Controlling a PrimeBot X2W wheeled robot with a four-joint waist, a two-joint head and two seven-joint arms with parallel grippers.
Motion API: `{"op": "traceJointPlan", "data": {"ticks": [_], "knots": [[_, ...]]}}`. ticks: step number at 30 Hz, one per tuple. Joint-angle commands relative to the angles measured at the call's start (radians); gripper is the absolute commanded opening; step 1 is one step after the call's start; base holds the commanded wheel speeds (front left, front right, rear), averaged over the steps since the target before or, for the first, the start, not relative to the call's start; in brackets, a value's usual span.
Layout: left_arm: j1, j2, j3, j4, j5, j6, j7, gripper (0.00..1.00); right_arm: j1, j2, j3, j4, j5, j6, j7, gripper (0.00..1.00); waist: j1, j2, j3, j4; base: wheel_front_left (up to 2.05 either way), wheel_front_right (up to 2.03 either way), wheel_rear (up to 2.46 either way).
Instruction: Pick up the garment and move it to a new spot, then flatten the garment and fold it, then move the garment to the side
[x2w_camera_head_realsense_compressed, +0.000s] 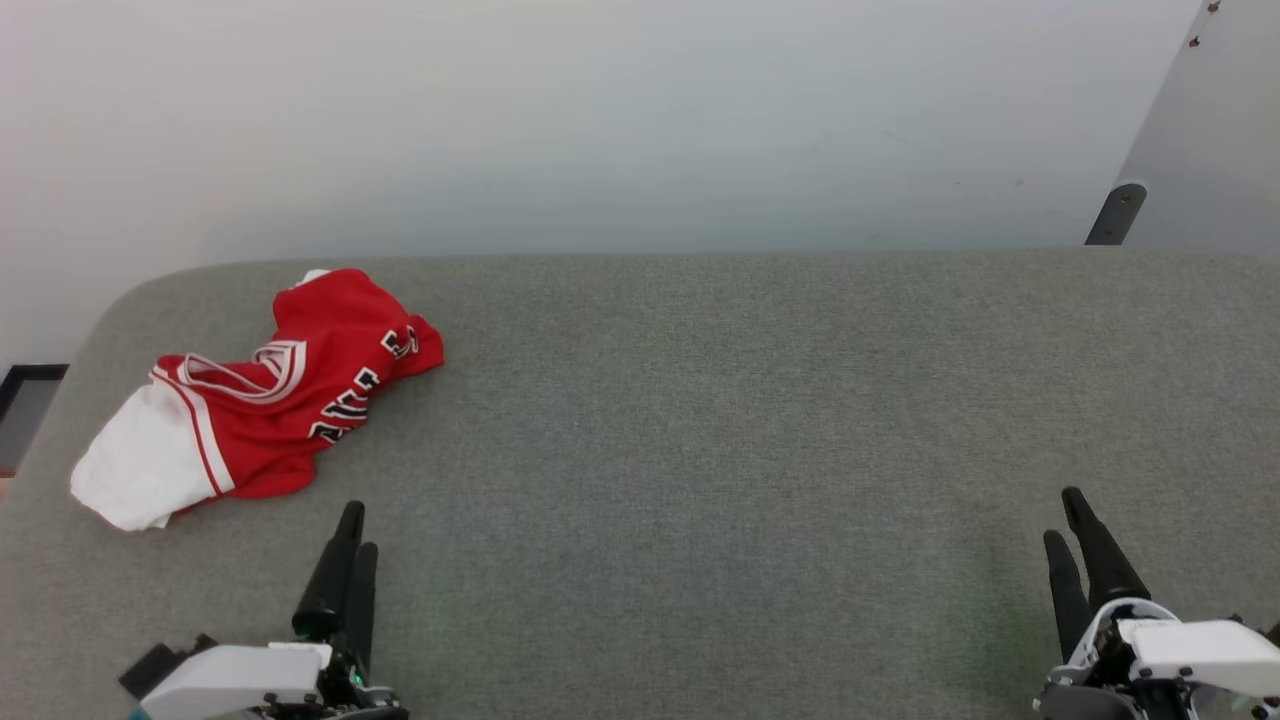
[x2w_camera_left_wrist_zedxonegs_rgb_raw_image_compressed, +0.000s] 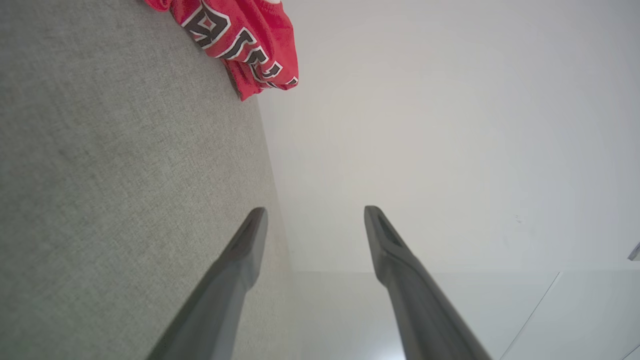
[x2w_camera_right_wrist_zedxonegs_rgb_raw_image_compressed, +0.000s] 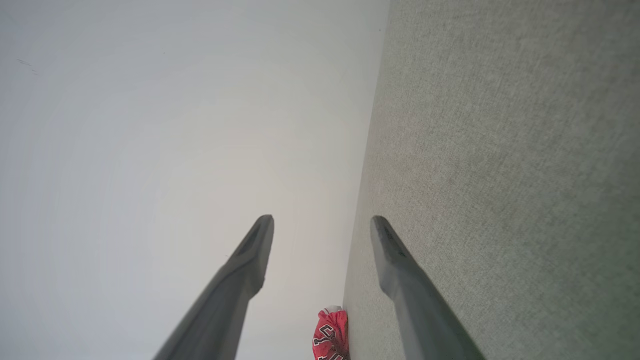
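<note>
The garment, a red jersey with a white sleeve and black lettering, lies crumpled at the far left of the grey table. Its lettered edge shows at the top of the left wrist view and small at the bottom of the right wrist view. My left gripper hovers above the table at the left, just in front of the garment and apart from it, open and empty. My right gripper sits at the lower right, far from the garment, open with nothing between its fingers.
The table's grey fabric top runs across the head view, with a rounded far left corner. A pale wall stands behind it. A dark bracket on a grey panel shows at the upper right.
</note>
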Motion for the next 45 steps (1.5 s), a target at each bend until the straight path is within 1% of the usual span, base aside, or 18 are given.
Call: {"op": "traceJointPlan", "data": {"ticks": [1, 7, 8, 11, 23, 29, 35, 45], "knots": [[-0.034, 0.022, -0.009, -0.018, 0.028, -0.001, -0.013, 1.0, -0.048, -0.01, 0.014, -0.002, -0.026, 0.002, -0.013, 1.0, 0.0, 0.0, 0.0, 0.0, 0.0, 0.0, 0.0], [-0.05, 0.064, -0.047, -0.001, 0.125, -0.001, -0.058, 1.0, -0.084, -0.018, 0.027, 0.02, -0.144, 0.002, -0.041, 1.0, 0.0, 0.0, 0.003, 0.0, 0.0, 0.0, 0.0], [-0.05, 0.064, -0.047, -0.001, 0.125, -0.001, -0.058, 1.0, -0.084, -0.018, 0.027, 0.02, -0.144, 0.002, -0.041, 1.0, 0.0, 0.0, 0.003, 0.0, 0.0, 0.0, 0.0], [-0.063, 0.081, -0.057, 0.012, 0.189, -0.001, -0.073, 1.0, -0.096, -0.016, 0.03, 0.029, -0.211, 0.002, -0.054, 1.0, 0.0, 0.0, 0.005, 0.0, 0.0, 0.0, 0.0], [-0.081, 0.1, -0.052, 0.016, 0.466, -0.001, -0.12, 1.0, -0.148, -0.012, 0.066, 0.08, -0.528, 0.003, -0.102, 1.0, 0.0, 0.0, 0.013, 0.001, 0.0, 0.0, 0.0], [-0.091, 0.109, -0.053, 0.023, 0.596, -0.001, -0.142, 1.0, -0.177, -0.008, 0.064, 0.092, -0.687, 0.004, -0.124, 1.0, 0.0, 0.0, 0.016, 0.001, 0.0, 0.0, 0.0], [-0.097, 0.118, -0.056, 0.032, 0.696, -0.002, -0.163, 1.0, -0.19, -0.005, 0.057, 0.095, -0.823, 0.004, -0.144, 1.0, 0.0, 0.0, 0.019, 0.0, 0.0, 0.0, 0.0], [-0.114, 0.138, -0.059, 0.037, 0.829, -0.003, -0.194, 1.0, -0.217, -0.004, 0.059, 0.093, -1.016, 0.004, -0.176, 1.0, 0.0, 0.0, 0.035, 0.0, 0.0, 0.0, 0.0]]}}
